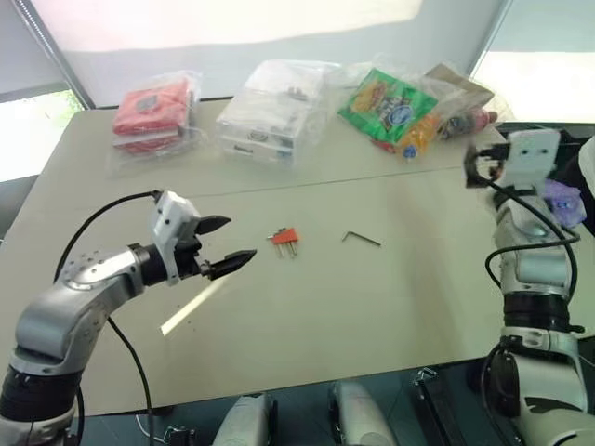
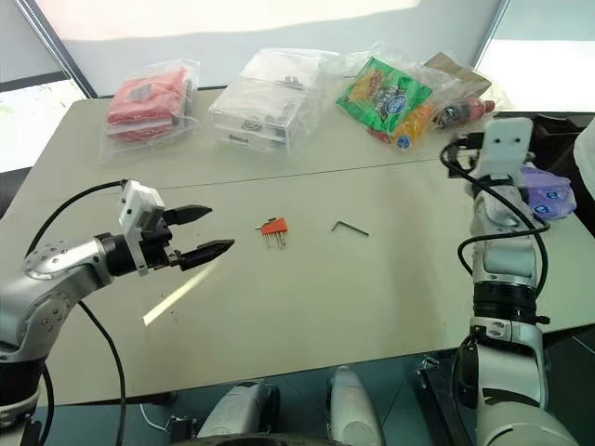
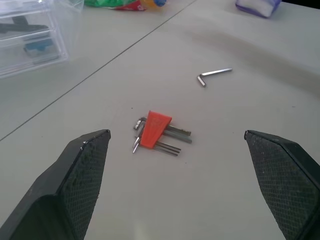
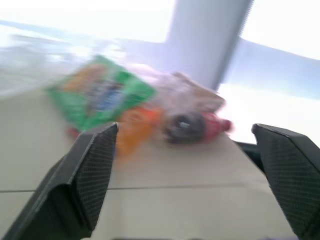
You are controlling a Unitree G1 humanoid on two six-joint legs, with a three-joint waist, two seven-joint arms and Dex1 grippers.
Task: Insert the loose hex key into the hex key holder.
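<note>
Left gripper (image 1: 226,243) open, near hex key holder (image 1: 284,239); loose hex key (image 1: 360,238) beyond.

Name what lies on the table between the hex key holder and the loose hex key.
Nothing: bare table separates the hex key holder from the loose hex key, as both eye views show.

Pale beige desk (image 1: 390,316), a seam line crossing its far half. White wall (image 1: 232,23) behind. Bright windows far left (image 1: 28,130) and far right (image 1: 535,70), daylight streaming in.
</note>
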